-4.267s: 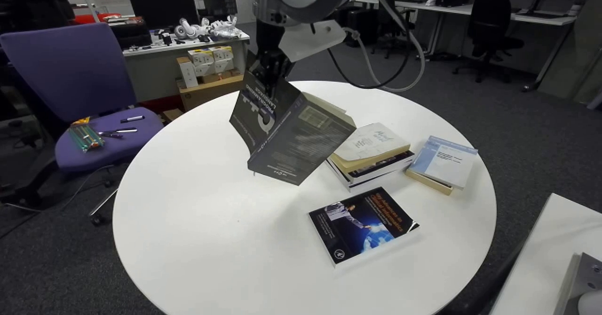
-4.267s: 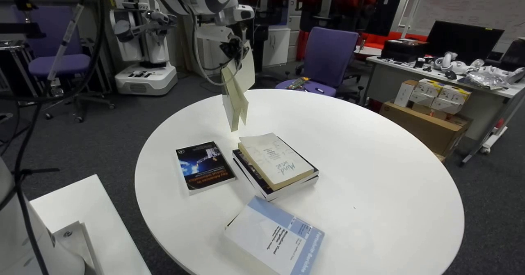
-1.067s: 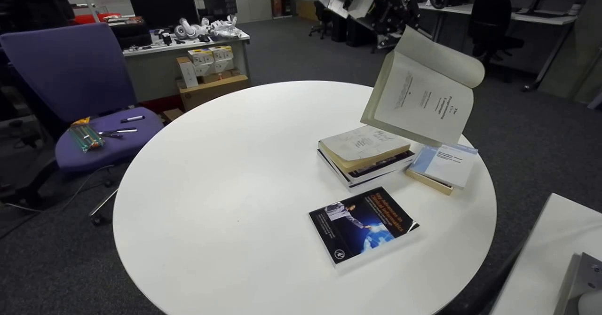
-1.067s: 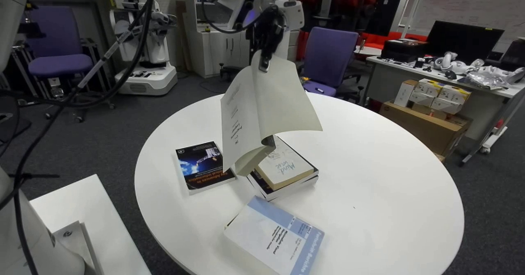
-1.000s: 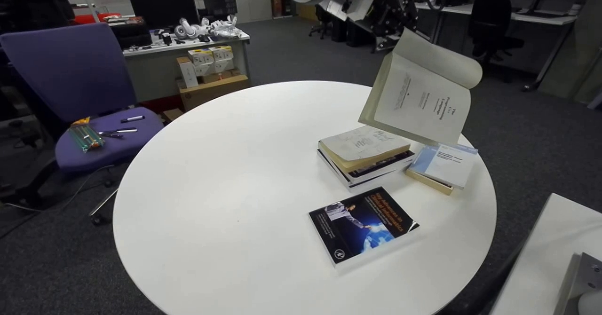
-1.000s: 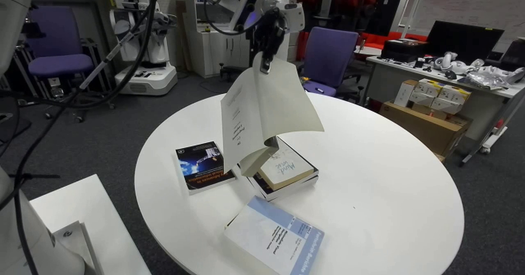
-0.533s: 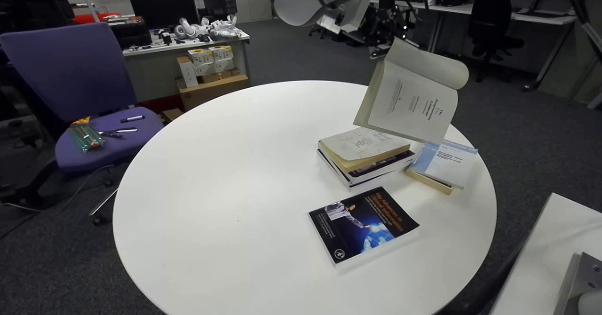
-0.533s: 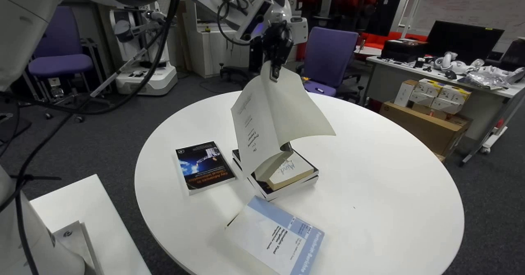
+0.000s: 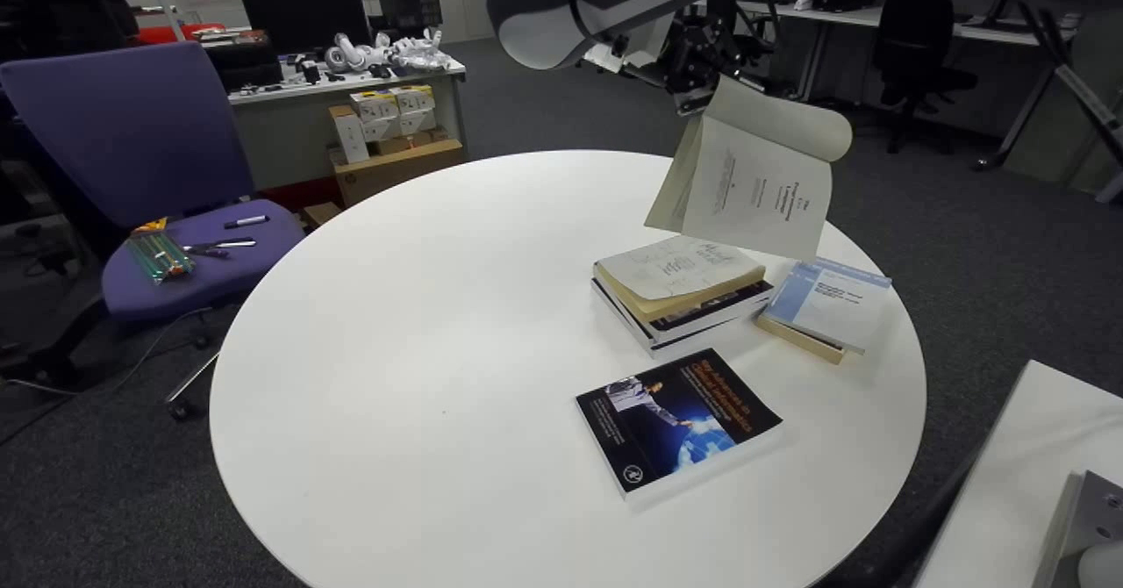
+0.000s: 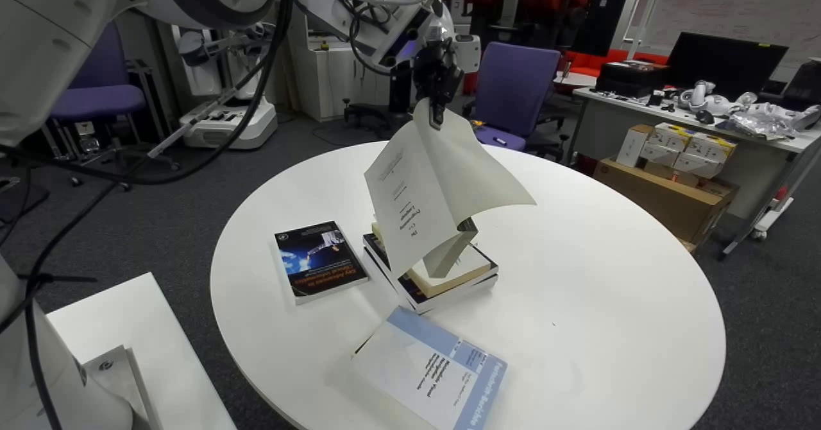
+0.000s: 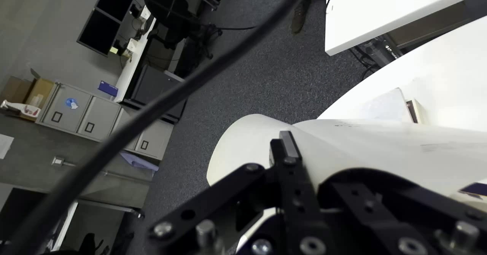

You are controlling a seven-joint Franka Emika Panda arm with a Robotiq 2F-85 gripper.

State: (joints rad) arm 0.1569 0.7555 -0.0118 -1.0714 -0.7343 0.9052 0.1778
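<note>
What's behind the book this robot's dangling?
In an exterior view, a book stack and the table show behind the open book; much of the stack's top is covered.

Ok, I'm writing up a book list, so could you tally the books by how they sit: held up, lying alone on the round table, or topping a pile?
Held open book: 1
Dark book lying alone: 1
Topping a pile: 2, cream-paged book and blue-and-white book
Total: 4

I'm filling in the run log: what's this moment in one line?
hand: shut on open book | pose: tilted, hanging near book stack, contact unclear | nearby: black book on table, blue-white book
</note>
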